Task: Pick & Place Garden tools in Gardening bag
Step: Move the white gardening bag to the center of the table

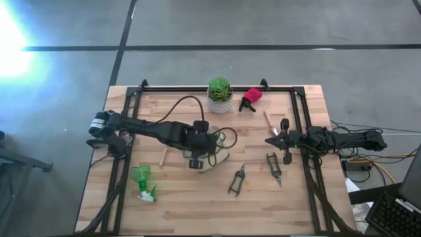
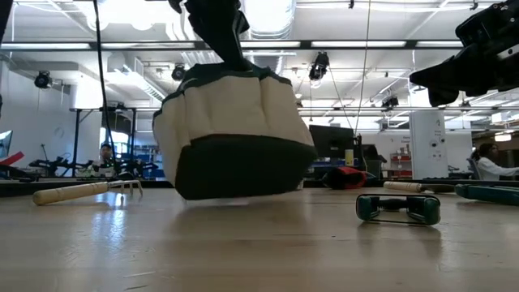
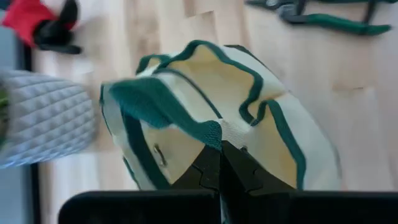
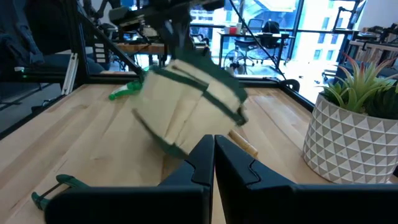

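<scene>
The gardening bag hung tilted near the table's middle, its green rim pinched by the left pincer; setting it upright, mouth up, seemed best. The right pincer, pressed together and empty, waited near the right edge above the pruners. An open workshop lay beyond.

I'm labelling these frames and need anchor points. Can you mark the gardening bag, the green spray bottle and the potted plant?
gardening bag (image 2: 231,113): low view, on its cream side panel.
green spray bottle (image 1: 141,176): high view, on the bottle's green body.
potted plant (image 1: 220,89): high view, on its green leaves above the white pot.
</scene>
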`<action>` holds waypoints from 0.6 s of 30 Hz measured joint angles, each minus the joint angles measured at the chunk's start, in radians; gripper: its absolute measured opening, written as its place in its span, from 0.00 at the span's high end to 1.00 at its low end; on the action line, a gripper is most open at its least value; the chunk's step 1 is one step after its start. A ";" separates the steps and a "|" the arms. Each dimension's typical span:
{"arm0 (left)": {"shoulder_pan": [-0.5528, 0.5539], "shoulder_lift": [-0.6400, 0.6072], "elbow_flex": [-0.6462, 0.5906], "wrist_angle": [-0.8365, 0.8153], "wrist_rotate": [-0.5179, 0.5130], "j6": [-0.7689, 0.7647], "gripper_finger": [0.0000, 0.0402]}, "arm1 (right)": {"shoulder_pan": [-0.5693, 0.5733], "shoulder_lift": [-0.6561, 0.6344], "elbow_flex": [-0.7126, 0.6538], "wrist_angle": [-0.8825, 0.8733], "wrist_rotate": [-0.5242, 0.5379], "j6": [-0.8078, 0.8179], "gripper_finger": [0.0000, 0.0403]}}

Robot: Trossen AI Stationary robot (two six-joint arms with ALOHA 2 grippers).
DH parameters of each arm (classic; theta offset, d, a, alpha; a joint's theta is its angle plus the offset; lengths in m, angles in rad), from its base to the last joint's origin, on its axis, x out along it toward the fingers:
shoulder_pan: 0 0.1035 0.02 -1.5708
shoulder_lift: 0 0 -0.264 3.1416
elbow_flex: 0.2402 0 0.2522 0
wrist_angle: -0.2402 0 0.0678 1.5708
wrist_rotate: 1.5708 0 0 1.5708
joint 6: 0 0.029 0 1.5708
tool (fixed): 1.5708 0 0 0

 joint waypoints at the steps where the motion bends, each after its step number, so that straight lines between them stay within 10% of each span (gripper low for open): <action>1: 0.001 0.000 0.008 -0.010 -0.002 0.000 1.00 | 0.000 0.000 0.000 0.000 0.000 0.000 0.98; 18: -0.024 0.075 -0.039 0.057 0.019 -0.013 1.00 | 0.000 0.000 0.000 0.000 0.000 0.000 0.98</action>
